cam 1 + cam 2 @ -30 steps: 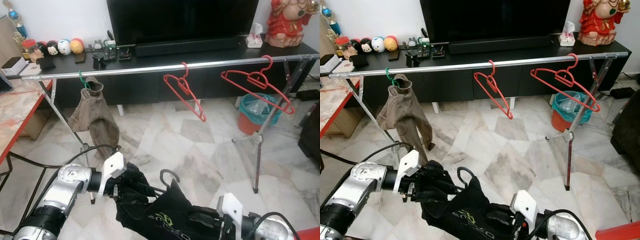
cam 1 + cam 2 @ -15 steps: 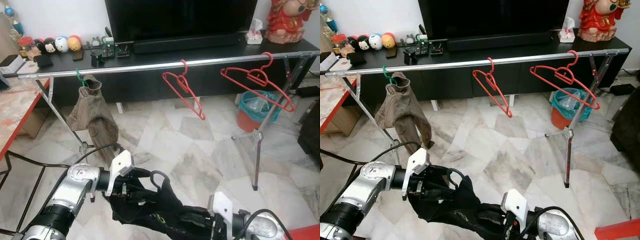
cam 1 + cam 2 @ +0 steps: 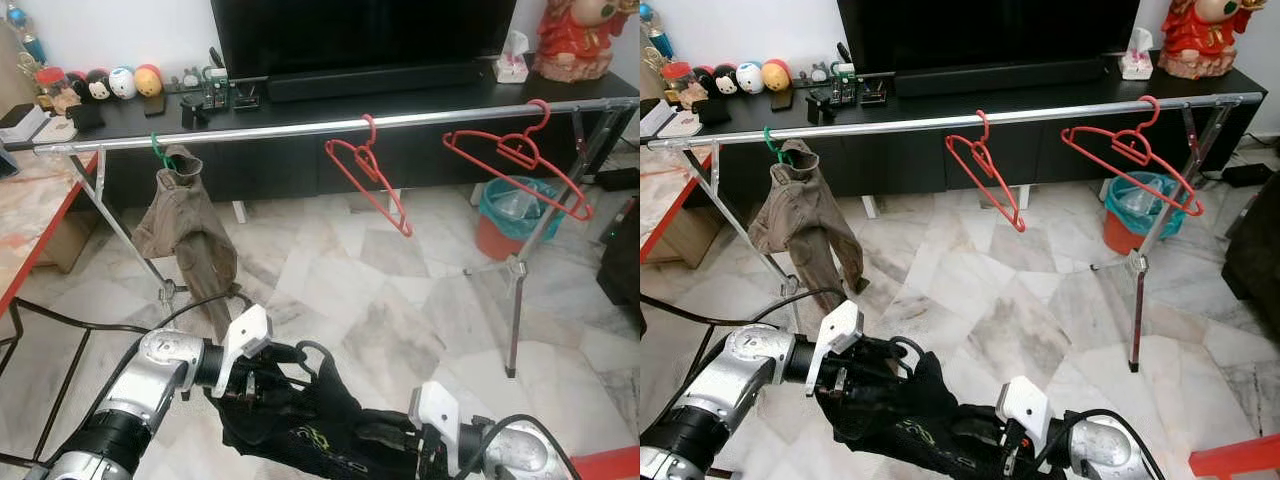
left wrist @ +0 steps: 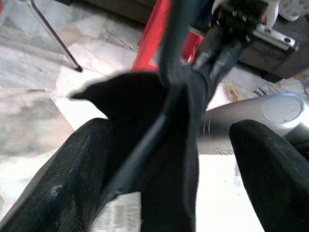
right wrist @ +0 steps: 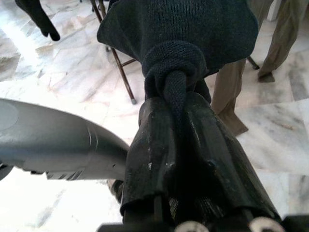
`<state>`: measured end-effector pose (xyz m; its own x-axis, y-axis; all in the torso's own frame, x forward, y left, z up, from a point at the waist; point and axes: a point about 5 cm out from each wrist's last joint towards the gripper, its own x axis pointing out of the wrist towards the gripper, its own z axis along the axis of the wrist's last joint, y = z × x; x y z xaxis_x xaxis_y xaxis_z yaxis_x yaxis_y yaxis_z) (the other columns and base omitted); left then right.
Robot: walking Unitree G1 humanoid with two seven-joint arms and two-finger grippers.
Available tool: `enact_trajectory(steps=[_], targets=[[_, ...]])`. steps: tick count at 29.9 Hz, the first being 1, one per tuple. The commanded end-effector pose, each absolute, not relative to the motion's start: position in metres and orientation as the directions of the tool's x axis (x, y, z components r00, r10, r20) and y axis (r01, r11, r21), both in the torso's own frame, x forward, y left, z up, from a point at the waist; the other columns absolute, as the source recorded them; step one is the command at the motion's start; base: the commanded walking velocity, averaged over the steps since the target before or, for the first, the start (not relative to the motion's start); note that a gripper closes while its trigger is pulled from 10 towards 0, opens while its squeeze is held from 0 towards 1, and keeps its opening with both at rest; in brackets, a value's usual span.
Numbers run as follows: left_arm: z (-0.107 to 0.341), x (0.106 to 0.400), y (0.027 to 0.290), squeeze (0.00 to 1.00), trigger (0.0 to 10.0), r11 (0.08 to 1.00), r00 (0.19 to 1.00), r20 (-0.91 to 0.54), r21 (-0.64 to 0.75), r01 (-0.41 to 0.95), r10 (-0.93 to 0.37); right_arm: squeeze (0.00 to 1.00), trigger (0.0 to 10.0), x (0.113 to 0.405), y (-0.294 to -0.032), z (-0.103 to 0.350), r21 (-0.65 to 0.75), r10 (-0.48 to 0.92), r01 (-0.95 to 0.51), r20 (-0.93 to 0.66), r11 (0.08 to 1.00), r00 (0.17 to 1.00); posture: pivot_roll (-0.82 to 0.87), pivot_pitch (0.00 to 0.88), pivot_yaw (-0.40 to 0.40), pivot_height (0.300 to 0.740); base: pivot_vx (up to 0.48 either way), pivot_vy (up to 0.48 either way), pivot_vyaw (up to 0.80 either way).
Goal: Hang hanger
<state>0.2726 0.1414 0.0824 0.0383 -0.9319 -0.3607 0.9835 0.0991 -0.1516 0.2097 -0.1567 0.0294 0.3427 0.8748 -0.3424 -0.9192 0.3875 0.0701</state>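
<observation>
Low over the marble floor, the left gripper (image 3: pixel 262 375) straddles the black hanger (image 3: pixel 310 352) with its fingers apart, while the right gripper (image 5: pixel 179 133) is clamped on the dark garment (image 3: pixel 320 420) draped over it. The clothes rail (image 3: pixel 300 130) stands far ahead; lifted carelessly, the loosely held hanger could slip free or snag the red hangers (image 3: pixel 372 180).
</observation>
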Motion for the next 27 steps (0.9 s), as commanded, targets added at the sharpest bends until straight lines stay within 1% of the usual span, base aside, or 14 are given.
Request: enact_trajectory(steps=[1,12,16,22,23,24,25,26,27], targets=[[0.081,0.270,0.145,0.00,10.0,0.085,0.021,-0.382,-0.153,0.985,-0.924,0.00,10.0,0.216,-0.150,0.038,0.035,0.889,-0.927,-0.300,0.373,0.346,-0.03,0.042,0.112,0.740,0.000,0.000,0.00],[0.078,0.274,0.141,0.00,10.0,0.122,0.060,-0.382,-0.141,0.982,-0.922,0.00,10.0,0.217,-0.146,0.044,0.027,0.903,-0.939,-0.282,0.344,0.323,-0.03,0.034,0.113,0.740,0.000,0.000,0.00],[0.074,0.276,0.139,0.00,10.0,0.147,0.087,-0.394,-0.126,0.981,-0.915,0.00,10.0,0.216,-0.146,0.046,0.041,0.912,-0.942,-0.268,0.333,0.311,-0.03,0.033,0.113,0.740,0.000,0.000,0.00],[0.072,0.277,0.137,0.00,10.0,0.161,0.103,-0.397,-0.116,0.980,-0.912,0.00,10.0,0.214,-0.145,0.046,0.048,0.915,-0.946,-0.272,0.320,0.296,-0.04,0.026,0.113,0.740,0.000,0.000,0.00],[0.071,0.277,0.136,0.00,6.1,0.165,0.107,-0.396,-0.115,0.980,-0.912,0.00,10.0,0.214,-0.146,0.045,0.050,0.916,-0.947,-0.273,0.318,0.293,-0.04,0.027,0.113,0.740,0.000,0.000,0.00],[0.071,0.278,0.136,0.00,6.1,0.167,0.109,-0.395,-0.115,0.979,-0.912,0.00,10.0,0.213,-0.146,0.045,0.050,0.916,-0.947,-0.274,0.317,0.292,-0.04,0.027,0.113,0.740,0.000,0.000,0.00],[0.071,0.278,0.136,0.00,0.7,0.171,0.114,-0.393,-0.113,0.979,-0.913,0.00,10.0,0.213,-0.146,0.046,0.051,0.916,-0.947,-0.275,0.317,0.291,-0.04,0.030,0.112,0.740,0.000,0.000,0.00],[0.071,0.278,0.136,0.00,0.7,0.171,0.114,-0.393,-0.113,0.979,-0.913,0.00,10.0,0.213,-0.146,0.046,0.051,0.916,-0.947,-0.275,0.317,0.291,-0.04,0.030,0.112,0.740,0.000,0.000,0.00],[0.071,0.278,0.136,0.00,0.0,0.174,0.118,-0.388,-0.112,0.978,-0.914,0.00,10.0,0.213,-0.146,0.046,0.052,0.916,-0.947,-0.277,0.316,0.291,-0.04,0.032,0.111,0.740,0.000,0.000,0.00]])
